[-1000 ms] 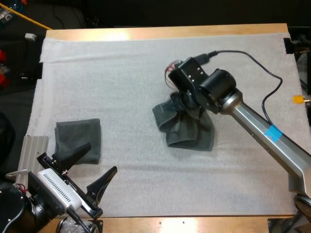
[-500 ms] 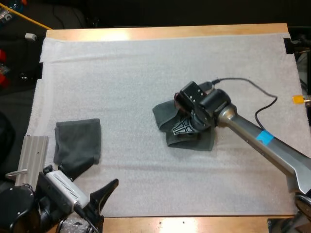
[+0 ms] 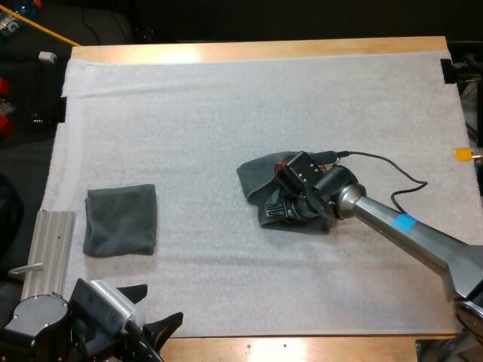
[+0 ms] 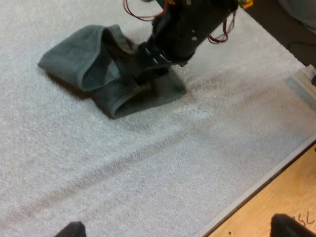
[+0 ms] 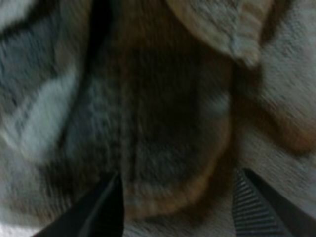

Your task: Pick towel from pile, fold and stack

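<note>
– Black fingers [image 5: 103, 210] on the right gripper [image 3: 281, 209]: how do they stand?
– Spread wide. Grey-green cloth of the crumpled towel [image 3: 260, 181] bunches between and beneath them, and neither finger pinches it.
– Where does that towel lie?
– On the white mat [image 3: 226, 113], about at its middle, a little toward the right edge. The gripper's head is pushed down into the towel's near right part. Seen from the left wrist, a loose fold stands up on the side away from the gripper.
– And the left gripper [image 3: 147, 313]?
– Its fingers are parted too, with nothing between them. It hangs high at the mat's near left corner, over the near edge.
– What else lies out there?
– A folded towel [image 3: 121, 220], a flat square near the mat's left edge, well apart from the crumpled one and just beyond the left gripper. A ribbed metal plate [image 3: 49, 245] lies just beside it, along the mat's left edge. The wooden table [image 3: 264, 50] shows as a band past the mat's far edge.
</note>
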Robot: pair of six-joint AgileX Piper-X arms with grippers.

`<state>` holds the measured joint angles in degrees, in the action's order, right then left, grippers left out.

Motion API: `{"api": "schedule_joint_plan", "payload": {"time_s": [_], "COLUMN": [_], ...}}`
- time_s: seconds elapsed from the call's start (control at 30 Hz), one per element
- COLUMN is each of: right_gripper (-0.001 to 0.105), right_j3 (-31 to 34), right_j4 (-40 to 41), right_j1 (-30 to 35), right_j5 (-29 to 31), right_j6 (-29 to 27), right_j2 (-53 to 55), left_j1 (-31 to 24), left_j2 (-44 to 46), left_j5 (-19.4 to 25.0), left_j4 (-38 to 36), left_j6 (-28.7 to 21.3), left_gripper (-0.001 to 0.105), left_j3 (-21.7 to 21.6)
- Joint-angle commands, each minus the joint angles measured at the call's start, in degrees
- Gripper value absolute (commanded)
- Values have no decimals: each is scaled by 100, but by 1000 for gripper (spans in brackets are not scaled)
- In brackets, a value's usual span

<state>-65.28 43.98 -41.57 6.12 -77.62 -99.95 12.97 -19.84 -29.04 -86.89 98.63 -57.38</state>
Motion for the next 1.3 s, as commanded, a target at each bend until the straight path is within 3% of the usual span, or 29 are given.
{"api": "schedule_joint_plan", "payload": {"time_s": [0.0,0.2,0.27,0.43,0.7,1.07,1.17,1.27], "right_gripper": [48,44,35,0,0,0,0,0], "right_j3": [-10,-10,-10,-26,-297,-475,-503,-768], "right_j4": [-111,-202,-182,-183,-166,-131,-302,-608], "right_j1": [25,25,25,25,-137,-233,-419,-607], "right_j5": [-140,-382,-381,-303,676,776,1144,1876], "right_j6": [129,598,599,574,-117,-610,-1118,-1627], "right_j2": [-67,-435,-460,-353,242,592,762,950], "left_j1": [20,20,20,20,20,20,20,20], "left_j2": [5,5,5,5,5,5,5,5], "left_j5": [-38,-38,-38,-38,-38,-38,-38,-38], "left_j4": [-71,-70,-70,-70,-70,-59,-59,-59], "left_j6": [34,34,34,34,34,34,34,34], "left_gripper": [69,69,69,69,69,69,69,69], "left_j3": [-32,-32,-32,-32,-32,-32,-32,-32]}}
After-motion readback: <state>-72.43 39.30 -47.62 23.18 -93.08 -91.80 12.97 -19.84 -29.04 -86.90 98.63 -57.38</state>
